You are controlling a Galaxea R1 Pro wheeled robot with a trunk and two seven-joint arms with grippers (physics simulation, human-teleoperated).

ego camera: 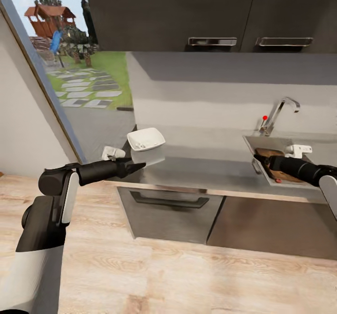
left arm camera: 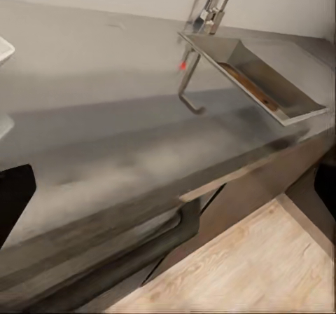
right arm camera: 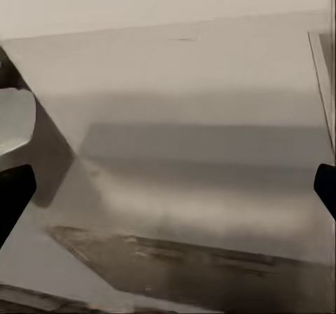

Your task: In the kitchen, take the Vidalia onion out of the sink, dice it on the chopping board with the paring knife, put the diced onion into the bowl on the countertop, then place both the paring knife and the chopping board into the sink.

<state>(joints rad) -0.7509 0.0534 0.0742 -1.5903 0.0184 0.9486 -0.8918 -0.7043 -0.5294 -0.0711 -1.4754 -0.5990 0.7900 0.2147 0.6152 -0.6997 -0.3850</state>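
- Steel countertop [ego camera: 206,169]: white bowl [ego camera: 146,139] has small whitish pieces in it.
- Sink [ego camera: 262,142] holds chopping board [ego camera: 270,157]; red bit beside it.
- My left gripper [ego camera: 138,165] and right gripper [ego camera: 260,158]: cannot tell jaw state.

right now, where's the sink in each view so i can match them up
Head view: the sink is right of centre, under the right arm.
Left wrist view: upper right, a tilted steel basin.
Right wrist view: a strip at the right edge may be its rim; I cannot be sure.
Shared landmark: the grey countertop.
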